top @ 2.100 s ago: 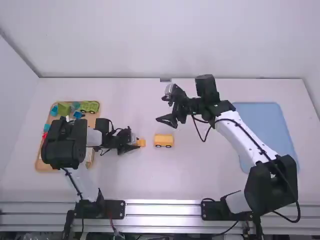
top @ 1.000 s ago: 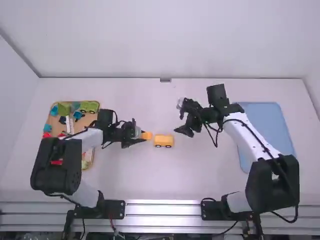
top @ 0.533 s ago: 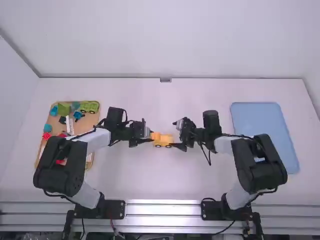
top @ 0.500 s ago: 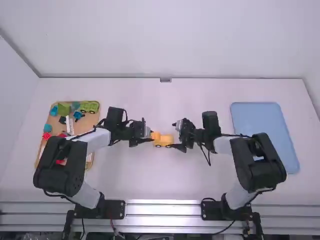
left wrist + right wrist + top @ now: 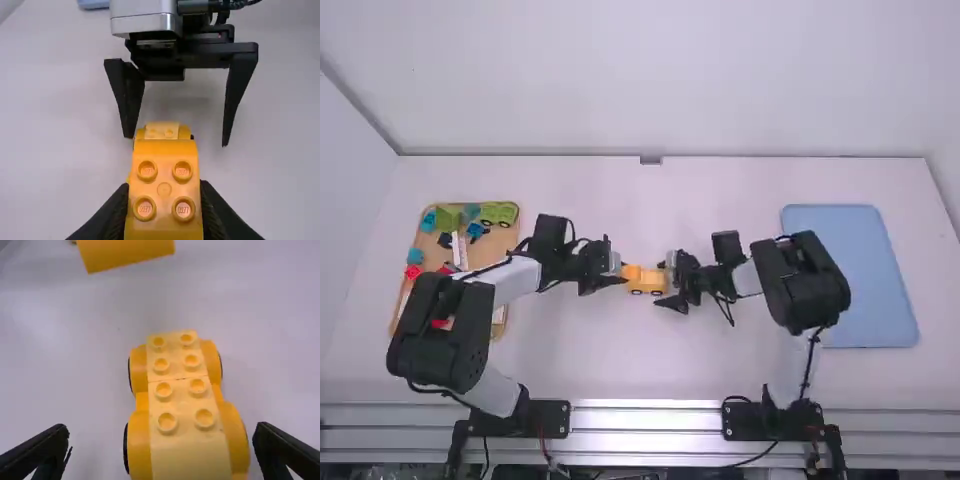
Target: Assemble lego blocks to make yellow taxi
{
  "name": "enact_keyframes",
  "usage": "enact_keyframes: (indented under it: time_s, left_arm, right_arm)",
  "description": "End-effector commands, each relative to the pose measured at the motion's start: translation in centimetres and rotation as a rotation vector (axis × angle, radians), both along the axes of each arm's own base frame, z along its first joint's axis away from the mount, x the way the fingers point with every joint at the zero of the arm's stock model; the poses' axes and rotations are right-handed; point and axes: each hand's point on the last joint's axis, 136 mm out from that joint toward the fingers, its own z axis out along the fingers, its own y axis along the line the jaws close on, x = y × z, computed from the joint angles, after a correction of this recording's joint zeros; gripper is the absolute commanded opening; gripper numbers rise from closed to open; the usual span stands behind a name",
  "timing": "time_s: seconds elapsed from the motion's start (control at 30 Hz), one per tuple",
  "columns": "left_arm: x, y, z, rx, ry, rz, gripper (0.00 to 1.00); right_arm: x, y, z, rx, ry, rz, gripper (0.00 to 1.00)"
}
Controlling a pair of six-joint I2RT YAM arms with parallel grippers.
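Along the table's near edge, a metal rail (image 5: 650,432), beneath both arms. Mid-table, a yellow car base (image 5: 646,289), upright on its wheels, studs facing up. With the right gripper (image 5: 667,286), spreads both jaws wide, one on either side of the base in the right wrist view, apart from its sides. With the left gripper (image 5: 623,276), pinches a yellow block (image 5: 165,187) between both jaws, four studs facing up; holds it close to the base's left end, a gap between them in the right wrist view.

Farther over, at the table's right, a flat blue tray (image 5: 855,270); at the left, a wooden tray (image 5: 496,246), partly behind the left arm. Inside, a red block (image 5: 413,271), then, toward the far side, a blue block (image 5: 429,222), a green block (image 5: 448,218) and a green wheeled piece (image 5: 500,212). Beyond everything, a pale wall (image 5: 650,85).
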Motion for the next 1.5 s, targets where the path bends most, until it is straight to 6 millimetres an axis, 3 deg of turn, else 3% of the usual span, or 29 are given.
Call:
enact_keyframes:
  time_s: [0.0,0.33,0.57,1.13,1.47]
  left_arm:
    - [0.2,-0.5,1.0,-0.023,0.004,-0.001,0.16]
    - [-0.4,-1.2,0.8,-0.019,0.02,-0.019,0.16]
    - [-0.7,-2.1,0.5,0.002,0.005,-0.04,0.16]
    - [-0.7,-2.0,0.2,0.019,0.015,-0.031,0.1]
    - [-0.7,-2.0,0.1,0.023,0.019,-0.029,0.11]
  right_arm:
    - [-0.1,0.9,0.3,0.029,-0.056,0.062,0.98]
    - [0.4,1.3,-2.2,-0.116,-0.051,-0.002,0.98]
    - [0.7,1.0,-1.6,-0.077,-0.045,-0.006,0.98]
    - [1.2,1.7,-2.8,-0.024,-0.014,-0.033,0.98]
    - [1.4,1.8,-2.4,0.014,-0.04,-0.018,0.98]
